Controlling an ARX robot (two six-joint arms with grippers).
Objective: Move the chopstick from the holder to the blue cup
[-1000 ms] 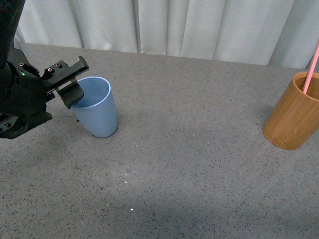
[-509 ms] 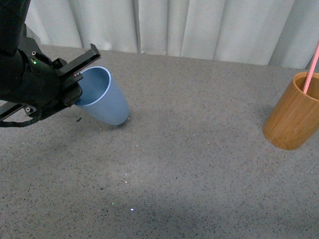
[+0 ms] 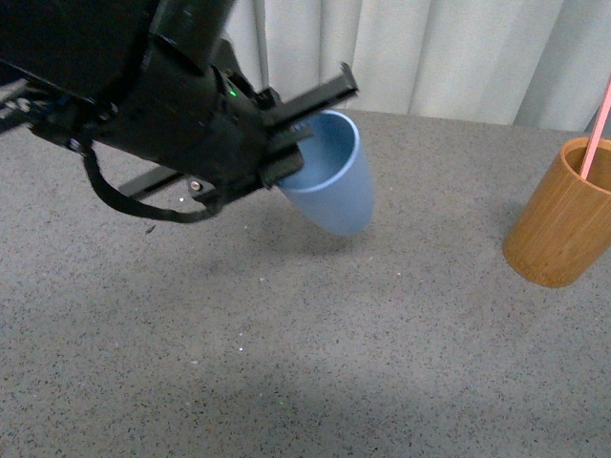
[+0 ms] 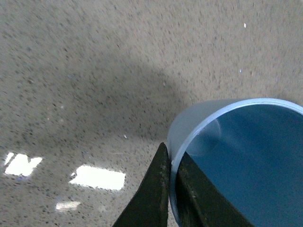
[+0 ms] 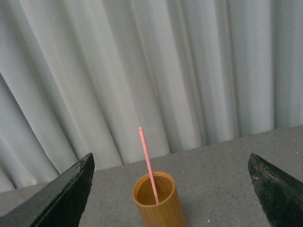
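Observation:
My left gripper (image 3: 286, 157) is shut on the rim of the blue cup (image 3: 336, 196) and holds it tilted above the table, mid-scene. In the left wrist view the jaws pinch the cup's pale rim (image 4: 173, 163); the cup (image 4: 236, 151) looks empty. The brown-orange holder (image 3: 560, 229) stands at the right edge with a salmon-pink chopstick (image 3: 596, 134) leaning out of it. In the right wrist view the holder (image 5: 158, 205) and chopstick (image 5: 147, 165) stand between and beyond my open right gripper (image 5: 170, 189). The right gripper does not show in the front view.
The grey speckled tabletop (image 3: 334, 363) spreads under everything. White curtains (image 3: 420, 52) hang along the back edge. My left arm's black body (image 3: 124, 86) fills the upper left of the front view.
My left gripper has lifted the blue cup off the table and carried it right, toward the holder, tilting it more. The holder and chopstick have not moved.

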